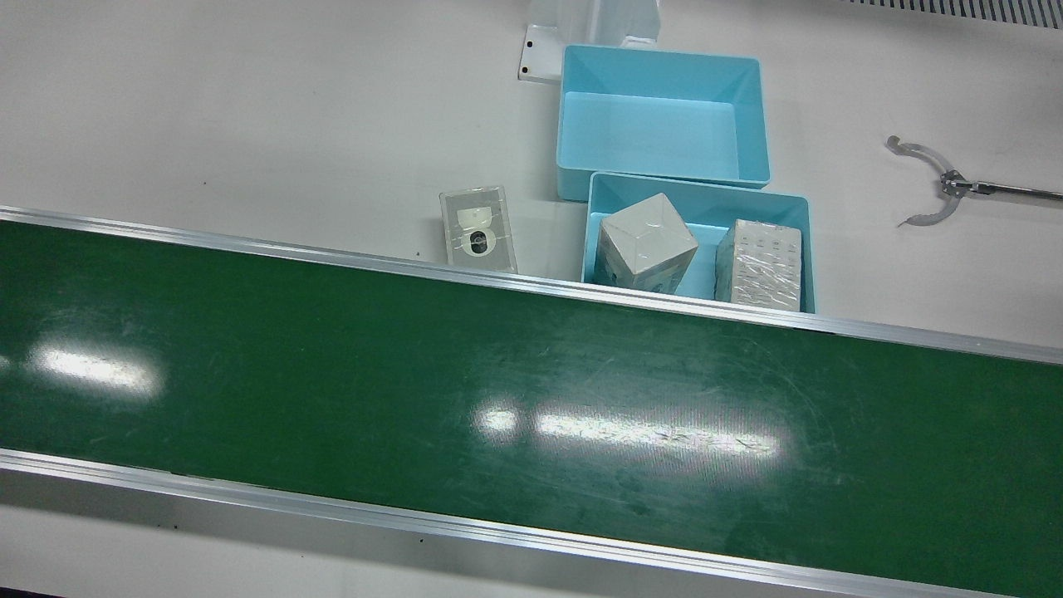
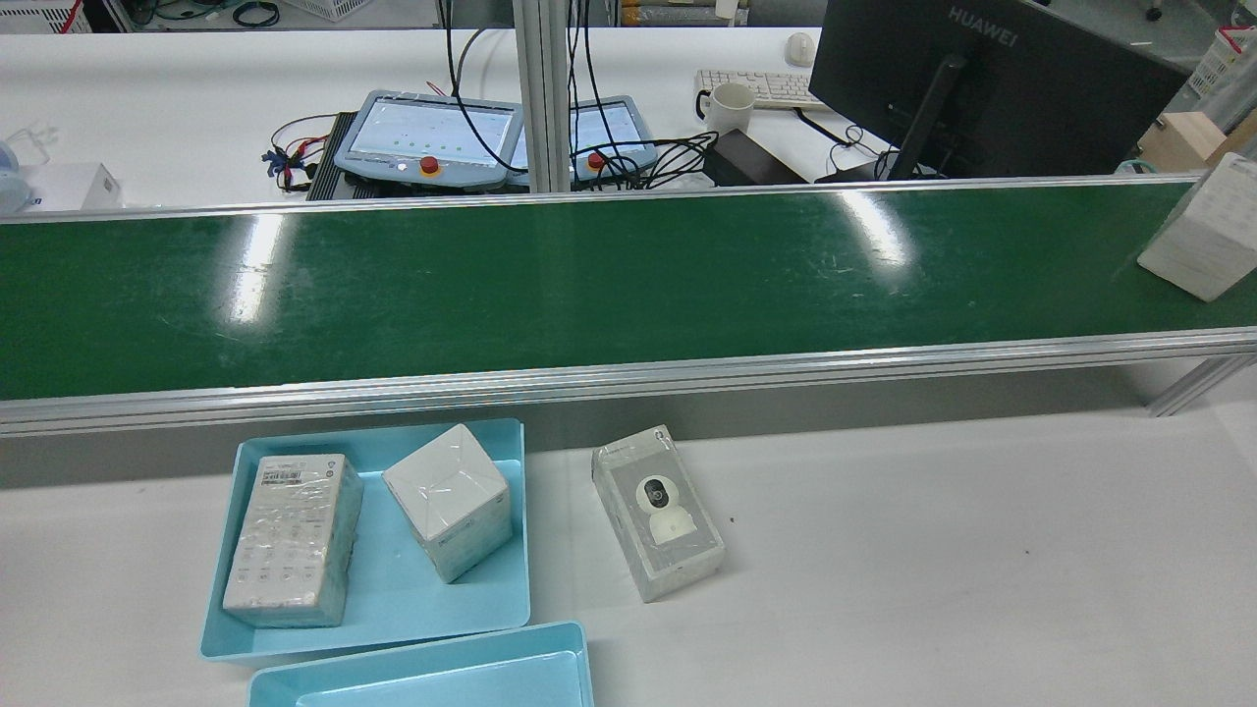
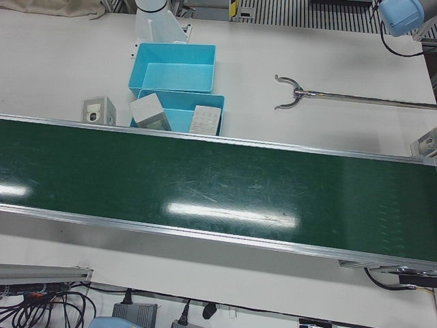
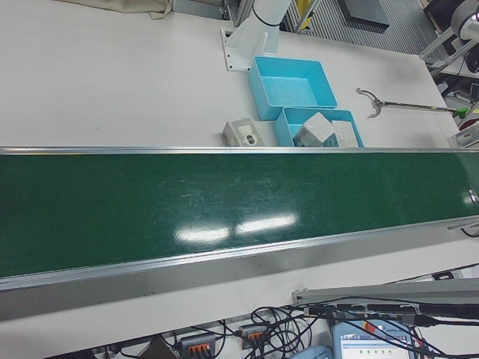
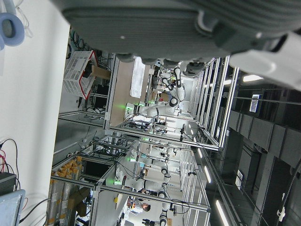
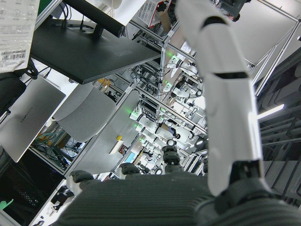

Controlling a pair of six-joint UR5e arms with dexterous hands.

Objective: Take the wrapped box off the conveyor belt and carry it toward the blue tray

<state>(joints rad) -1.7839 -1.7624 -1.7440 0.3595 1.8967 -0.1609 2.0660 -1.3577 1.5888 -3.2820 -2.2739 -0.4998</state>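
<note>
Box riding the belt at 3 o'clock: probably light, stiff, slick film, so squeeze opposite flat sides. Right hand seemingly open; left hand, can't tell.

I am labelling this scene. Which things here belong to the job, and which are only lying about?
Job:
- wrapped box at the belt's end
- green belt
- blue tray, two boxes inside
- empty blue tray

Lying about:
- camera box
- grabber tool
- monitor, mug, keyboard
</note>
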